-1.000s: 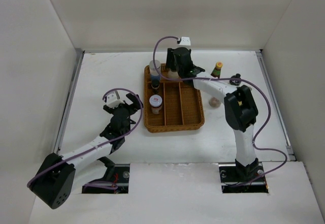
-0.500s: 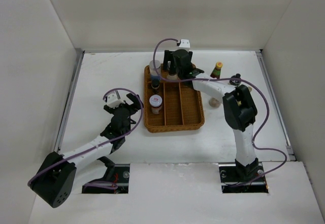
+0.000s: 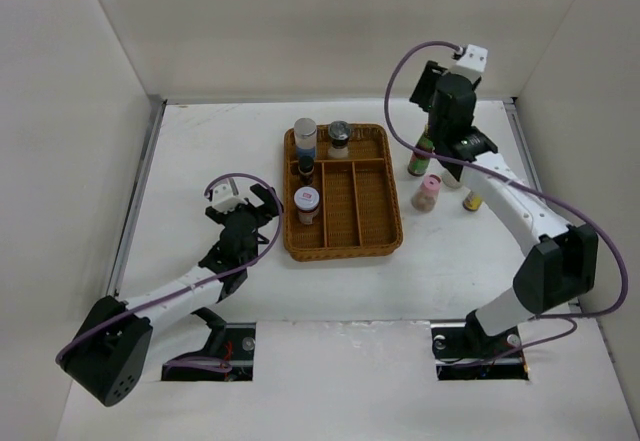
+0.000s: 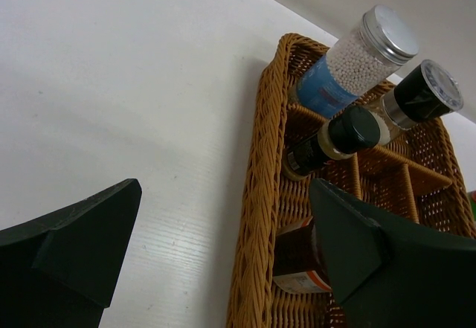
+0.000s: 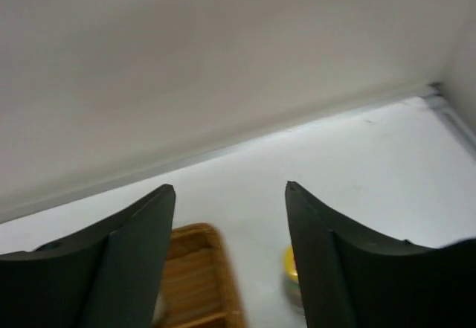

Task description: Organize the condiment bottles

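**Four bottles in the tray, four beside it, both pairs of fingers apart**

The woven tray [image 3: 345, 252] stands in the middle of the tabletop [image 3: 200, 151]. In its far part the bead jar [image 3: 305, 136] with a silver lid and the pale bottle [image 3: 340, 138] with a black cap stand side by side. Nearer, along the tray's left side, come the small dark bottle [image 3: 305, 168] and then the brown jar [image 3: 307, 201] with a white lid. In the left wrist view one finger hides the lid and upper part of this jar.

On the tabletop right of the tray stand the red-green bottle [image 3: 420, 156], the pink-capped bottle, a pale bottle and the yellow bottle [image 3: 472, 202]. The right arm [image 3: 500, 186] passes above them, hiding the top of the red-green bottle and part of the yellow one. In the right wrist view only a blurred yellow cap [image 5: 291, 267] and a corner of the tray show at the bottom edge.

The left gripper [image 3: 248, 206] is left of the tray, its fingers wide apart with nothing between them. The right gripper [image 5: 229, 188] is raised right of the tray, its fingers apart and empty, facing the back wall [image 5: 223, 60].
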{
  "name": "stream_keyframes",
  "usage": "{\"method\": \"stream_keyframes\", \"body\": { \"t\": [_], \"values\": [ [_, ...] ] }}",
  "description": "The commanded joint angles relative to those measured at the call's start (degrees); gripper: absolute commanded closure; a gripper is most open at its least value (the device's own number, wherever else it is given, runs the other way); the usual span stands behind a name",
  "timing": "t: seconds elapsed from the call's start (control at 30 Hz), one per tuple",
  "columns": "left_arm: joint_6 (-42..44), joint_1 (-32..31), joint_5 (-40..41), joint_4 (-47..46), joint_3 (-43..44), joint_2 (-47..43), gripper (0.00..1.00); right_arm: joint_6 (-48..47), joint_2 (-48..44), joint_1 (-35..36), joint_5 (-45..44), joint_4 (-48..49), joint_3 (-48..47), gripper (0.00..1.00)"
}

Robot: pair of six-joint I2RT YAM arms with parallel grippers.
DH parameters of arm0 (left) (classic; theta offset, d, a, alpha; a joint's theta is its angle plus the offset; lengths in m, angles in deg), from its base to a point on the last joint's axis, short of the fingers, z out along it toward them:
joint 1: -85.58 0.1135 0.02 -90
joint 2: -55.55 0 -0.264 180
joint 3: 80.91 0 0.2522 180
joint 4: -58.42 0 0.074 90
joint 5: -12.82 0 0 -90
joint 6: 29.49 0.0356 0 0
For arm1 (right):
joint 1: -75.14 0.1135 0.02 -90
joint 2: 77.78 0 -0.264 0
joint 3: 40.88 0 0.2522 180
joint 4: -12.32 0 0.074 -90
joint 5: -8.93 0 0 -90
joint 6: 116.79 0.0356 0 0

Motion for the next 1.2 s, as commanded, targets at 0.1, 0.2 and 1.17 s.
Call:
{"method": "stream_keyframes", "body": {
  "t": [0.1, 0.2, 1.17],
  "values": [
    [-0.7, 0.4, -0.5, -3.3, 0.7, 0.3, 0.00, -1.7, 2.4, -5.1, -1.0, -4.9, 6.2, 0.15],
    [-0.7, 0.3, -0.5, -3.3, 0.9, 0.7, 0.00, -1.5, 4.0, -6.0, 2.8, -4.1, 6.5, 0.12],
    [-0.7, 0.2, -0.5, -3.4, 1.0, 1.6, 0.00, -5.3, 1.2, -4.4, -1.2, 4.4, 4.9, 0.68]
  ]
}}
